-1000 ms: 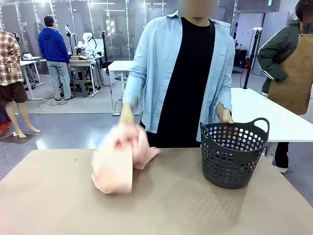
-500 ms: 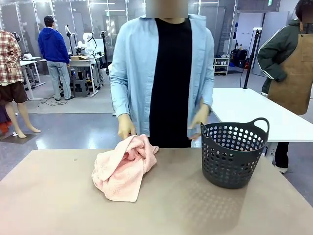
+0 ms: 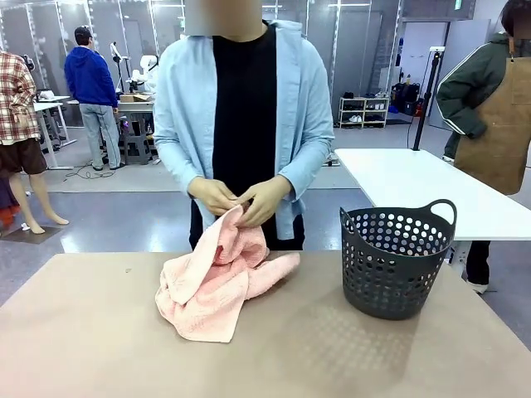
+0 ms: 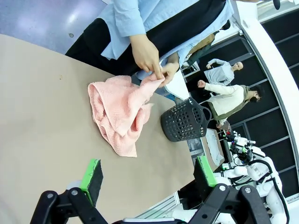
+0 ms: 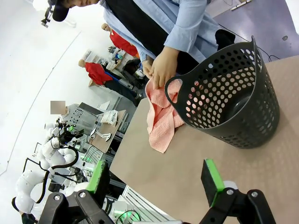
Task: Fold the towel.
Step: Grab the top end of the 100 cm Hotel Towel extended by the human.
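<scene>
Towel (image 4: 122, 109): salmon terry, herringbone weave, crumpled on surface (image 4: 42, 116) well beyond left fingers (image 4: 148, 172), corner pinched in person's hands (image 4: 149, 56). Perforated basket (image 5: 243, 116) beyond right fingers (image 5: 155, 176). Both sets spread, empty.

A light salmon-pink is shown by the towel (image 3: 207, 292), with a fine woven texture. The basket (image 3: 390, 275) is coloured dark grey and dotted with round holes. The table (image 3: 83, 348) is tan. A light blue shirt (image 3: 178, 108) is worn over black. Green pads (image 4: 90, 173) are carried by the black left gripper (image 4: 148, 174).
</scene>
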{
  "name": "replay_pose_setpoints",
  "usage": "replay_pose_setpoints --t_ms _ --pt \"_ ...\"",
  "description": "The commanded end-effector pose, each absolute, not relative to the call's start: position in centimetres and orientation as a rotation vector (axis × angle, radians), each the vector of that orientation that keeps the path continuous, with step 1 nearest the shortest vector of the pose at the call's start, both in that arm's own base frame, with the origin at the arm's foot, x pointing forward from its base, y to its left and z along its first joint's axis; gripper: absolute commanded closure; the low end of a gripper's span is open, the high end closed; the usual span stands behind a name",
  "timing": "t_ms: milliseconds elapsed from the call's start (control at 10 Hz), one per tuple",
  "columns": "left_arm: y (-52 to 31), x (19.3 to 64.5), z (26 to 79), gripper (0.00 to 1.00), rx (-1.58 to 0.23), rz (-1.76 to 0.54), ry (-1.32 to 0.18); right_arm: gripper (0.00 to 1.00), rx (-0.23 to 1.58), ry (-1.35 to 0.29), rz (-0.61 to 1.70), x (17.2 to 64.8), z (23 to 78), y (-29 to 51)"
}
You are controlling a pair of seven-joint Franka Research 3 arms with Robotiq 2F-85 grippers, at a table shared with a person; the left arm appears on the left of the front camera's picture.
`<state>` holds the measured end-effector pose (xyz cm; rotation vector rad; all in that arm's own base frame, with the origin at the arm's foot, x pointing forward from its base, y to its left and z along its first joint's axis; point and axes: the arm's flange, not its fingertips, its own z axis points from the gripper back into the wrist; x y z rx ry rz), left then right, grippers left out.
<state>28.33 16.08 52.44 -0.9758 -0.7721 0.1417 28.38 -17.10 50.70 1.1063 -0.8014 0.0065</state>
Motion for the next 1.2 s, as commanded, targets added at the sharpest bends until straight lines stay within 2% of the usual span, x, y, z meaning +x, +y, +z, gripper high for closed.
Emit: replay_pose_setpoints --t_ms 0,1100 --pt "16.02 28.55 52.54 0.0 -0.995 0.133 -0.784 0.0 1.11 -0.819 0.024 28.57 50.71 -17.12" --pt "16.02 28.55 52.54 0.0 -0.995 0.133 -0.784 0.0 1.11 -0.819 0.024 28.57 50.71 -17.12"
